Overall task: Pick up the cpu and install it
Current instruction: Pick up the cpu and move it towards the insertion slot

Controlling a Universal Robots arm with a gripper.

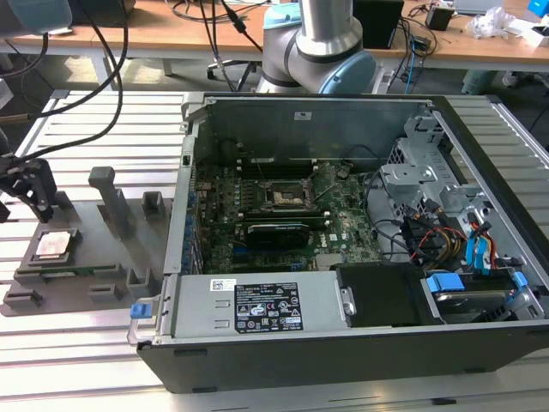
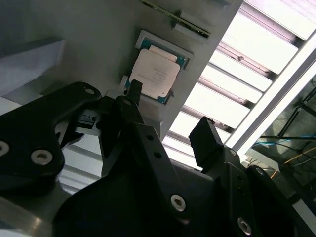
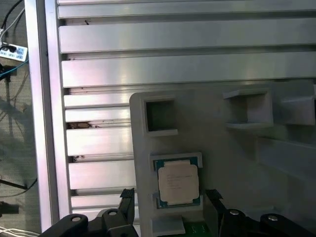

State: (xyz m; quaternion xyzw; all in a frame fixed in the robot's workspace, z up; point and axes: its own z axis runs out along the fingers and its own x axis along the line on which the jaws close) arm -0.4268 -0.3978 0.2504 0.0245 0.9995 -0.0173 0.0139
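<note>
cpu (image 3: 177,182) lies flat, metal lid up, in its nest on the grey fixture tray (image 3: 232,163). It's square (so no real long axis), with edges parallel to the tray's. hand (image 3: 170,200) is over it, part open and empty, fingers (image 2: 132,94) straddling the nest; can't tell if they touch the tray. An empty square pocket (image 3: 160,116) is near it on the tray. The exterior view adds the open computer case (image 1: 343,343) and motherboard socket (image 1: 287,196), well apart toward the exterior view's right on the slatted worktop (image 1: 86,360). The tray posts (image 1: 110,202) stand between.
</note>
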